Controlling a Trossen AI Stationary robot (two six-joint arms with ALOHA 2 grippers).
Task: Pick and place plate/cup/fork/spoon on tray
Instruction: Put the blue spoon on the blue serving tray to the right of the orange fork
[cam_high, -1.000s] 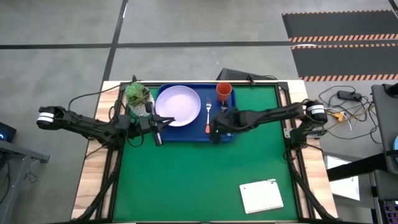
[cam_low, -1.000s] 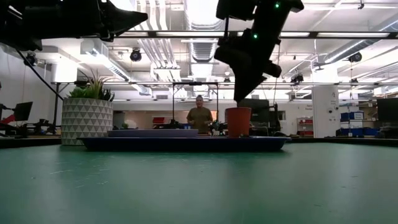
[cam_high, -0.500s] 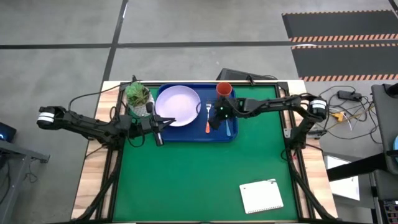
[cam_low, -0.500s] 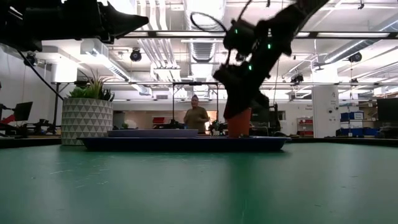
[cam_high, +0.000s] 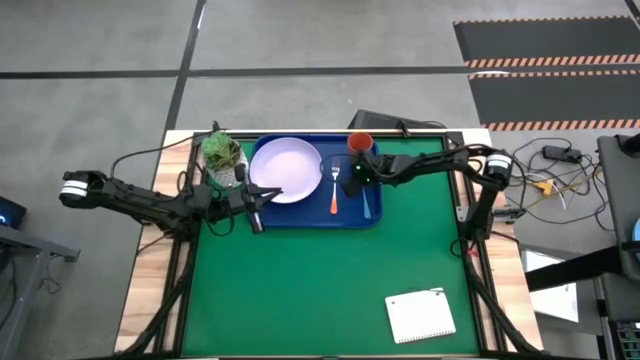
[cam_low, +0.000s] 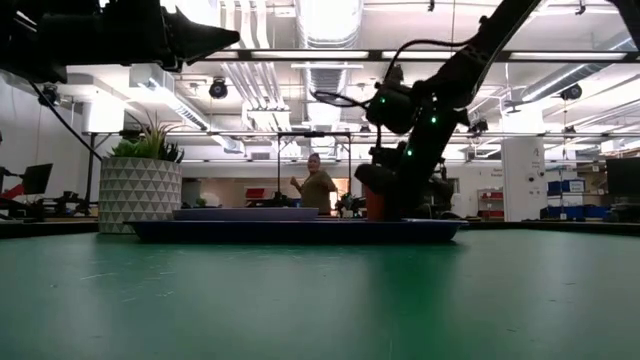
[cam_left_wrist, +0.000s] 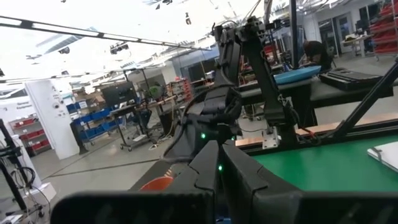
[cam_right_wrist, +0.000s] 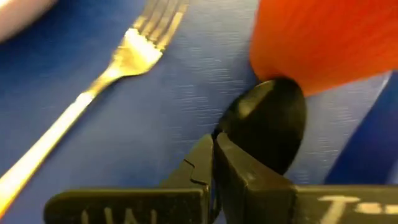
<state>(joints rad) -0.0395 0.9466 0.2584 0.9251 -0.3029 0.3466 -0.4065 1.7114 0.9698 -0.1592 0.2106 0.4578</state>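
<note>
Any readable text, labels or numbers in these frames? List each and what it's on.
No text reads in full.
White lettering on the right gripper, right wrist view: starts like "T", cut off by the frame edge, unreadable.
Small label on a white panel in the room, left wrist view: too blurred to read.
Notepad, high view: no visible writing.

This is a robotics lab or workshop in an open industrial hall. Bare ducts (cam_low: 322, 60) cross the ceiling, shelves of blue bins (cam_left_wrist: 102, 115) line the walls, and a person (cam_low: 317, 188) stands among workbenches beyond the green table (cam_low: 320, 300).
</note>
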